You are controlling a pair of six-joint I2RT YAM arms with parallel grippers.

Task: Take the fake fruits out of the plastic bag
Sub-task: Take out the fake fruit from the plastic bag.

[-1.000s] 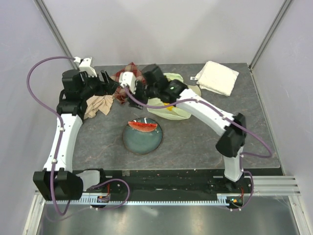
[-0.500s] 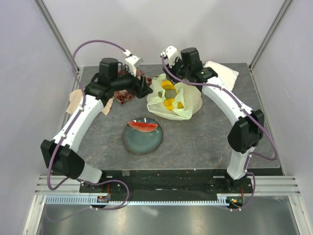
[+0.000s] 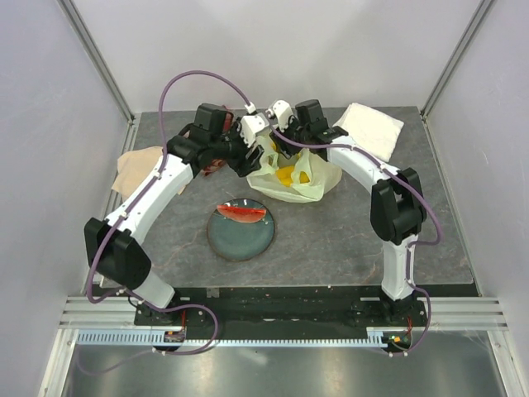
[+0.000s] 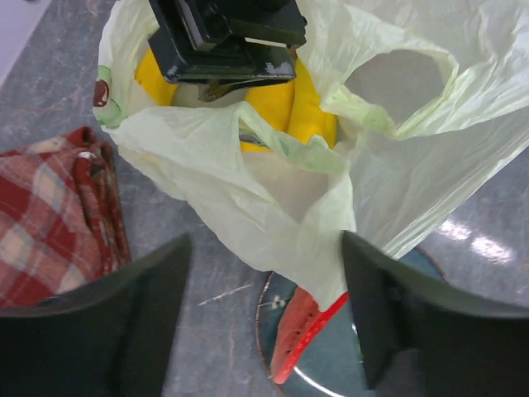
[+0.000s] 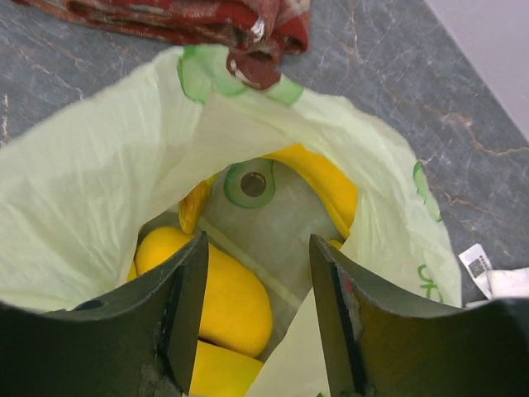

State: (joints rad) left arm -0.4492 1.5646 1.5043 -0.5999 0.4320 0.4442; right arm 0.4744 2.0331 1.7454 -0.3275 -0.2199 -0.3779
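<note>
The pale yellow-green plastic bag (image 3: pixel 310 175) stands open at the table's back middle. Yellow fruits (image 3: pixel 287 174) show inside it. In the right wrist view my right gripper (image 5: pixel 256 318) is open, its jaws over the bag's mouth (image 5: pixel 91 190), just above a yellow oblong fruit (image 5: pixel 227 302) and a curved yellow one (image 5: pixel 331 186). My left gripper (image 4: pixel 264 318) is open and empty, above the bag's near-left wall (image 4: pixel 273 198). The red watermelon slice (image 3: pixel 240 213) lies on the dark blue plate (image 3: pixel 240 240). No peach is in view.
A red checked cloth (image 4: pixel 50 207) lies left of the bag, mostly under my left arm in the top view. A white folded towel (image 3: pixel 370 128) lies at the back right. A tan cloth (image 3: pixel 136 165) lies at the left edge.
The left arm has swung right to the bag's left side. The right gripper has come over the bag's mouth. The bag, partly hidden by the right arm a second ago, already stood open then.
</note>
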